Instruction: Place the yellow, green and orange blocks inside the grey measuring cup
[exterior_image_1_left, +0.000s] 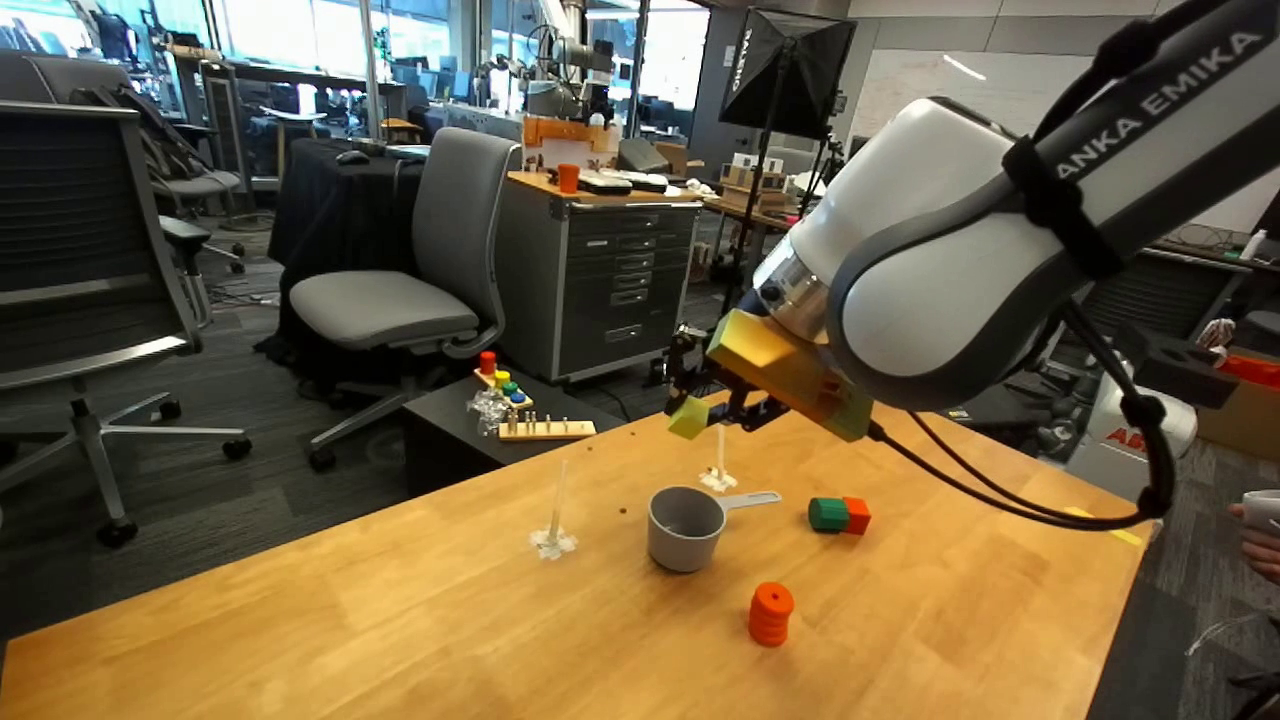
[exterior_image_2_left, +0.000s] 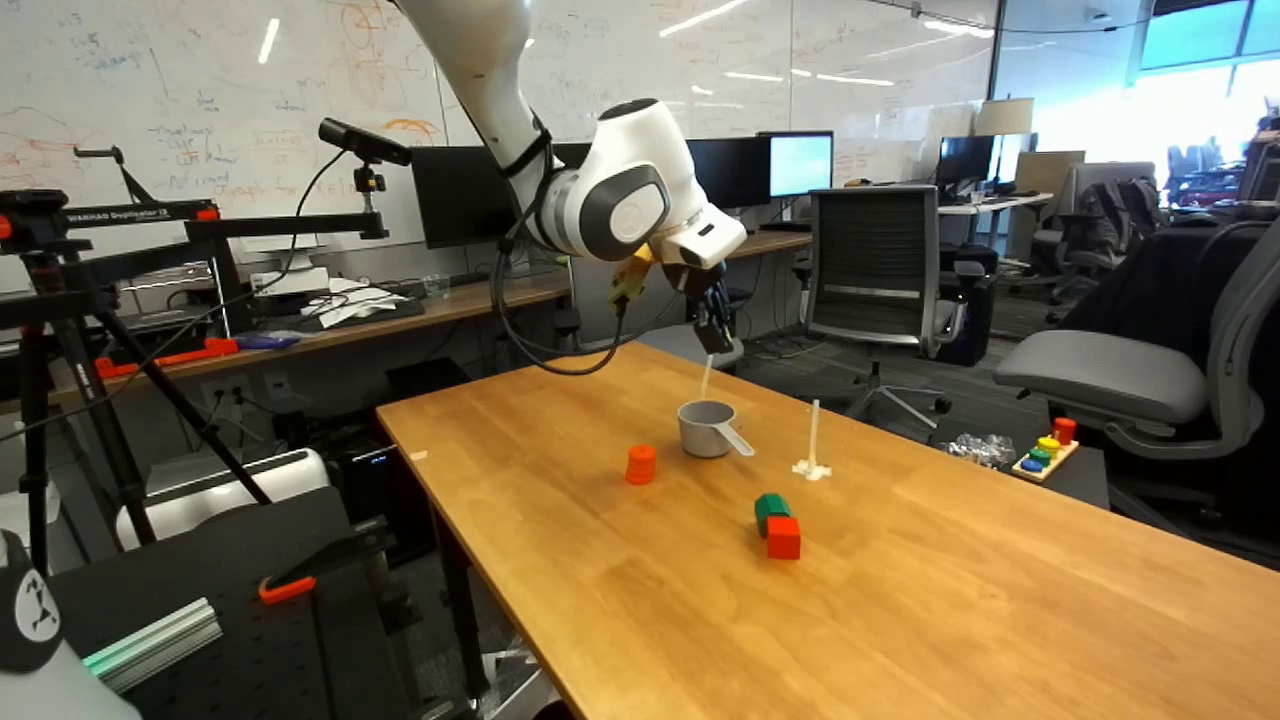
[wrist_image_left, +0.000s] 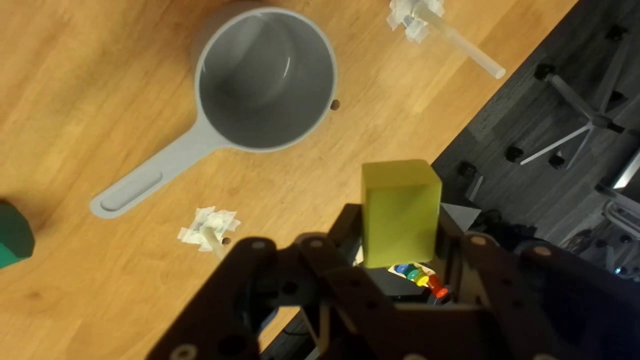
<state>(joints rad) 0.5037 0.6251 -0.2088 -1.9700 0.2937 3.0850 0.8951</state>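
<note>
My gripper (exterior_image_1_left: 703, 408) is shut on a yellow block (exterior_image_1_left: 688, 419), held in the air beyond the cup; the block fills the space between the fingers (wrist_image_left: 400, 225) in the wrist view. In an exterior view the gripper (exterior_image_2_left: 714, 338) hides the block. The grey measuring cup (exterior_image_1_left: 683, 540) stands upright on the table; its inside (wrist_image_left: 300, 100) looks empty. The green block (exterior_image_1_left: 826, 515) touches a red-orange cube (exterior_image_1_left: 857, 515) near the cup's handle; both also show beside each other in an exterior view (exterior_image_2_left: 784, 539). An orange ridged cylinder (exterior_image_1_left: 770, 614) stands apart from the cup.
Two thin upright sticks (exterior_image_1_left: 556, 510) (exterior_image_1_left: 720, 460) are taped to the table near the cup, one on each side. The table's edge (wrist_image_left: 465, 125) runs below the held block. A low black table with coloured pegs (exterior_image_1_left: 503, 380) stands beyond it.
</note>
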